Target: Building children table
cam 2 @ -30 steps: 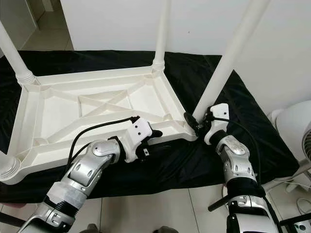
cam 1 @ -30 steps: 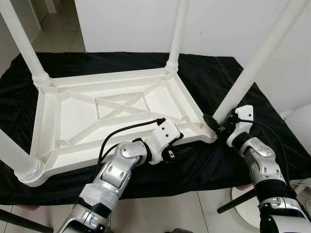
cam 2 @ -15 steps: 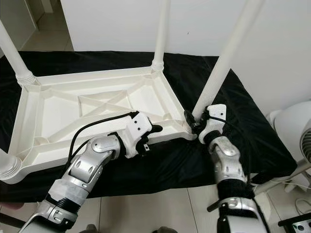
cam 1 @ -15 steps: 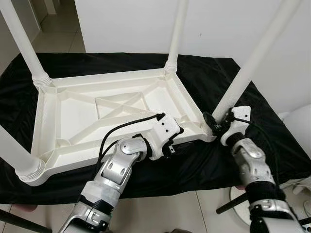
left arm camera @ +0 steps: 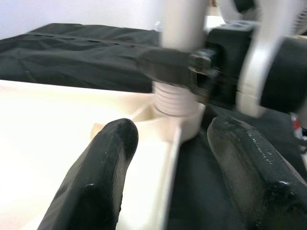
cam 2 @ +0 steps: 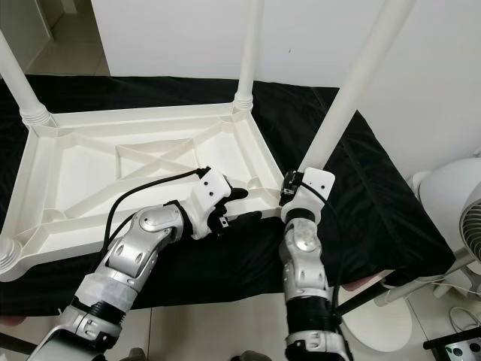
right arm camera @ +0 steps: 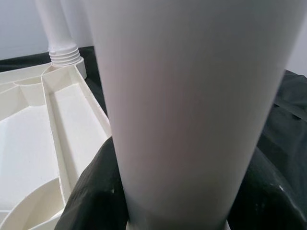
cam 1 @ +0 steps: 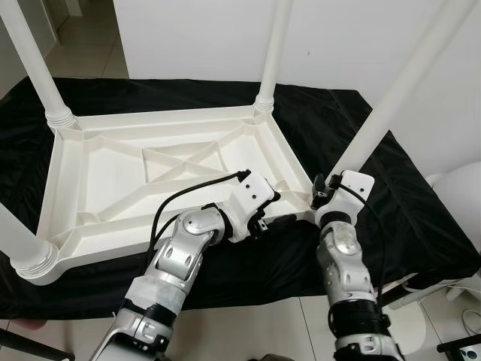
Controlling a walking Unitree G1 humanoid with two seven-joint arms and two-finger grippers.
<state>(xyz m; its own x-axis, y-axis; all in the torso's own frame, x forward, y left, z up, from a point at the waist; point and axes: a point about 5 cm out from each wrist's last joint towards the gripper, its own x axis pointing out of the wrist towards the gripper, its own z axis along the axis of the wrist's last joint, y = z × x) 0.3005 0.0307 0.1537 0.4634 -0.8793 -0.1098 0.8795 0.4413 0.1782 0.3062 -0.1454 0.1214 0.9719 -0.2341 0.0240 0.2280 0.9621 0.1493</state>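
Four upright legs [cam 1: 274, 49] ring the open tabletop underside [cam 1: 120, 180]

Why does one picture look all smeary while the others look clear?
Left wrist view: the right gripper clamped on the leg is smeared, likely motion blur, and the near black fingers are soft. Right wrist view: the leg is so close that it looks plain and featureless. Both eye views are sharp and evenly lit, with the table bright against the black cloth.
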